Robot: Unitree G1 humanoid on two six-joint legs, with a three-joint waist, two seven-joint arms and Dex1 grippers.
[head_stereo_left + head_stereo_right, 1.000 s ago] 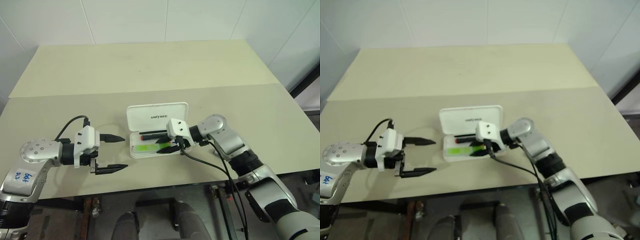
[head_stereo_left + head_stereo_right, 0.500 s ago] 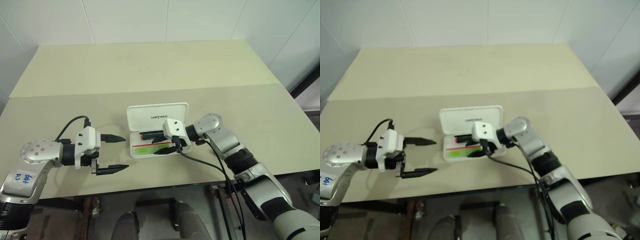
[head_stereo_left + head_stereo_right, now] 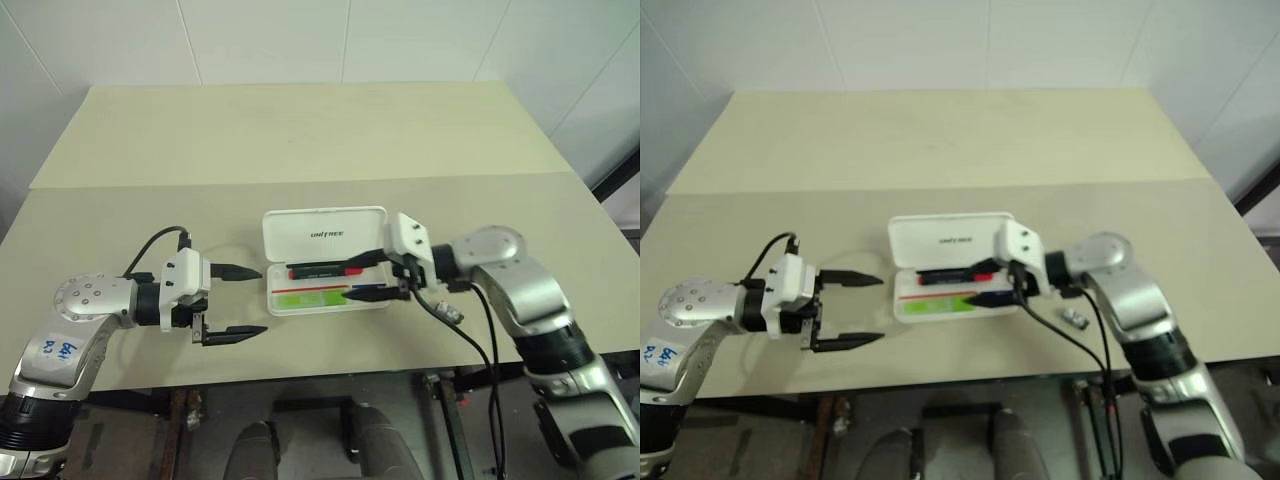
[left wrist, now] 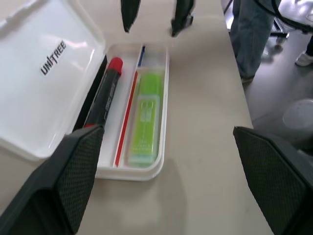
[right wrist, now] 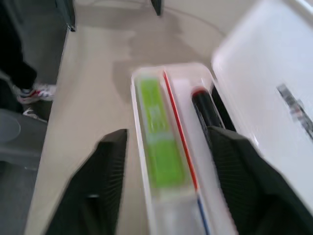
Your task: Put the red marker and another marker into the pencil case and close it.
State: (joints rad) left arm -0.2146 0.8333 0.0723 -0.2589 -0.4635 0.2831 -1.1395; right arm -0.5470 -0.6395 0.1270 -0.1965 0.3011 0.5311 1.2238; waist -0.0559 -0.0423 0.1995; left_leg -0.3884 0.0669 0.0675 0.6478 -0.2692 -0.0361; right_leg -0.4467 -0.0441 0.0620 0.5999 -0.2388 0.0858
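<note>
The white pencil case (image 3: pixel 325 236) lies open at the table's middle, its lid tipped back. In its tray the red marker (image 3: pixel 324 270) lies along the far side. The other marker, a green highlighter (image 3: pixel 304 298), lies along the near side, and the two show side by side in the left wrist view as the red marker (image 4: pixel 102 99) and the highlighter (image 4: pixel 145 117). My right gripper (image 3: pixel 363 278) is open and empty, its fingertips over the tray's right end. My left gripper (image 3: pixel 250 300) is open just left of the case, clear of it.
A small grey stub (image 3: pixel 1073 318) lies on the table right of the case, under my right wrist. A person's legs (image 4: pixel 250 34) stand on the floor past the table's near edge. The table's near edge runs close below both grippers.
My right gripper has opened, let go of the green highlighter in the tray, and drawn back to the right and up. The left gripper has stayed put. The camera has shifted.
</note>
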